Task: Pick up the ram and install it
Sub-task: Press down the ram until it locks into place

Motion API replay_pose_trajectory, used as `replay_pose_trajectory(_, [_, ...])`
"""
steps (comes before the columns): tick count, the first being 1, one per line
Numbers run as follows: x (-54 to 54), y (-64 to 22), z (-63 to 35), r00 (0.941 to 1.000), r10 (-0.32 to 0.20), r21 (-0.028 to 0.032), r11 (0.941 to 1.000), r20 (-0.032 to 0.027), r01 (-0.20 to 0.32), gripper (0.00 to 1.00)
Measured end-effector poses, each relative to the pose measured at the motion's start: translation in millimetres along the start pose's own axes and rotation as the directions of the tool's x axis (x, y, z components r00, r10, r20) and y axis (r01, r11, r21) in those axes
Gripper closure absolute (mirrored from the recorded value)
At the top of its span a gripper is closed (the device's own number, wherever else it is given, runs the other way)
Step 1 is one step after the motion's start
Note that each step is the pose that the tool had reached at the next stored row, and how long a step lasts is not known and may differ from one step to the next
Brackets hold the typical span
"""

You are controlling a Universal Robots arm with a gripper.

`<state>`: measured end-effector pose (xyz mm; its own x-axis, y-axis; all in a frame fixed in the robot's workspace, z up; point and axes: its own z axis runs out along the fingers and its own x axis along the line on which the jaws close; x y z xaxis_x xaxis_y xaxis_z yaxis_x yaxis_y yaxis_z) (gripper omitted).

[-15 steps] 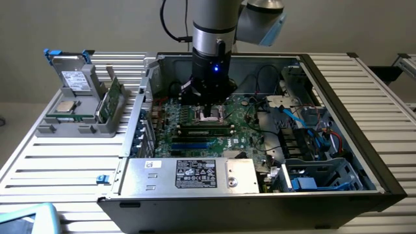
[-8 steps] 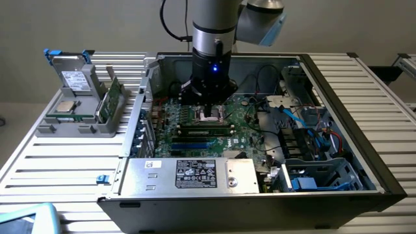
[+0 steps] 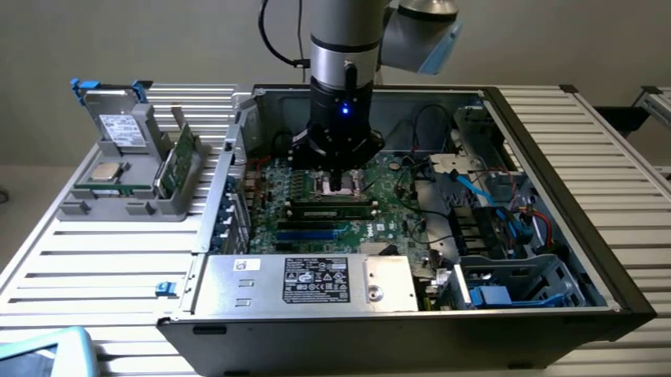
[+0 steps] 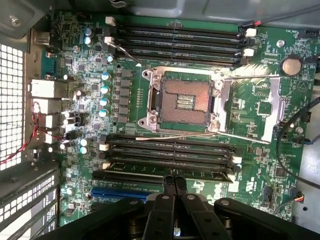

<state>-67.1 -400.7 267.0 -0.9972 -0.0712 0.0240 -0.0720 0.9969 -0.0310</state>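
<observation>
At the centre of the exterior view, inside the computer case [image 3: 545, 149], the claw [image 3: 338, 187] is pinched shut, its tips apparently hovering above the top edge of the ram [image 3: 333, 210], which stands in a motherboard [image 4: 260, 105] slot. The ram looks light, stiff and fragile, best held by its long edges, not its chips.

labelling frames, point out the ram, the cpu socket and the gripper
ram [image 3: 333, 210]: exterior view, middle of the stick's top edge in its slot
cpu socket [image 4: 182, 101]: wrist view, centre of the open pin field
gripper [image 4: 174, 181]: wrist view, closed fingertips
</observation>
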Motion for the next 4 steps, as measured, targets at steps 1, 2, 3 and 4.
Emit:
replay_pose_trajectory(1, [0.0, 0.0, -0.1, 1.0, 0.0, 0.0002, 1.0, 0.0, 0.0, 0.89])
replay_pose_trajectory(2, [0.0, 0.1, 0.0, 1.0, 0.0, 0.0001, 1.0, 0.0, 0.0, 0.89])
replay_pose_trajectory(3, [0.0, 0.1, 0.0, 1.0, 0.0, 0.0001, 1.0, 0.0, 0.0, 0.89])
replay_pose_trajectory(4, [0.0, 0.1, 0.0, 1.0, 0.0, 0.0001, 1.0, 0.0, 0.0, 0.89])
